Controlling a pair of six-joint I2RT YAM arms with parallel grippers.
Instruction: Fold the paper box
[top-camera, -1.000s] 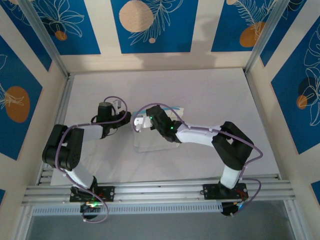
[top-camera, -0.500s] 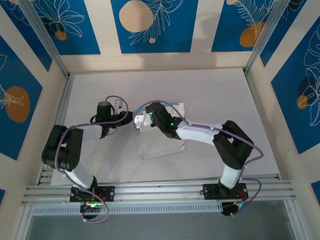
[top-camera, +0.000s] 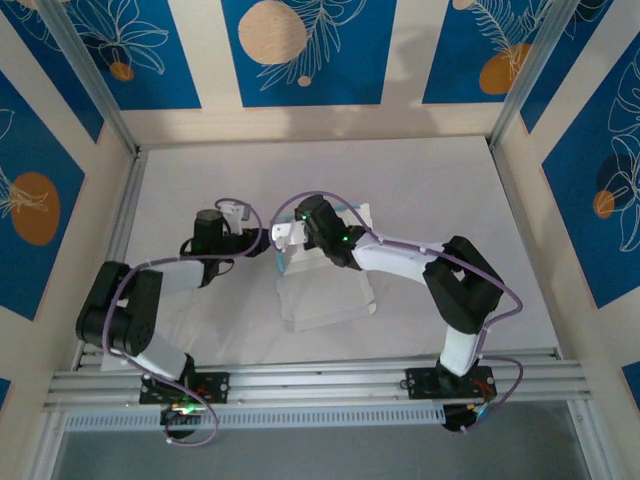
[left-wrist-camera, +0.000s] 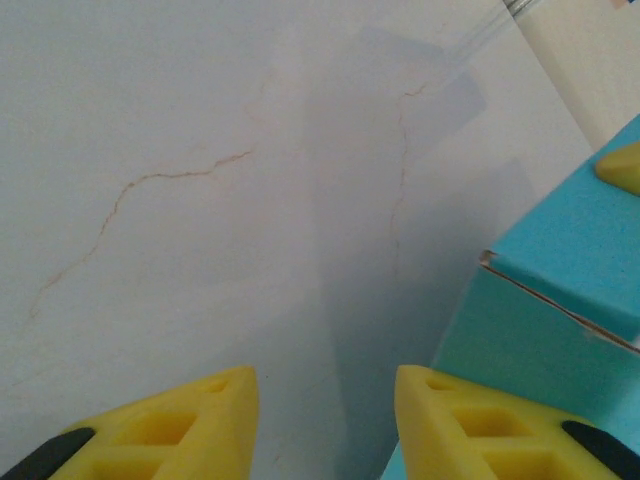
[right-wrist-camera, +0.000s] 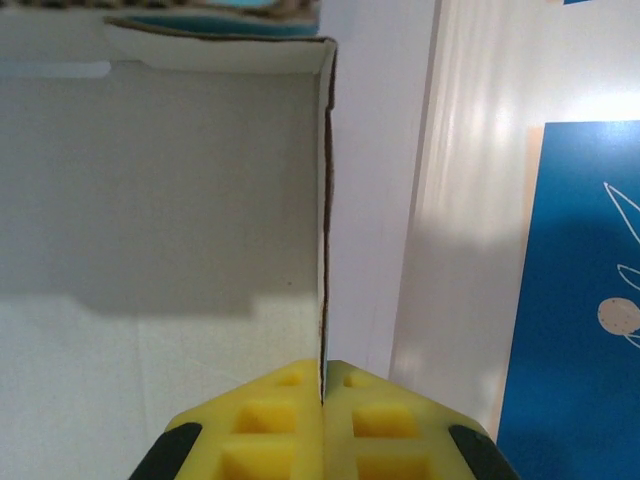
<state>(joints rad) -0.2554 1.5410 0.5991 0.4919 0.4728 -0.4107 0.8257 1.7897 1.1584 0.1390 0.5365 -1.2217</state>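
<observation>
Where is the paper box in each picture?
Top external: paper box in the middle of the white table.
Left wrist: paper box's light-blue wall at the right edge.
Right wrist: its white inside upper left, edge pinched by right gripper.
Shared landmark: the white table.

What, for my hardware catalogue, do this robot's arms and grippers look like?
Both the left arm and right arm have white links between bulky black joint housings, with thin purple cables looping along them and small green lights. The left gripper and right gripper each carry two chunky yellow fingers with rectangular recesses moulded in and black backing at the outer edges.
</observation>
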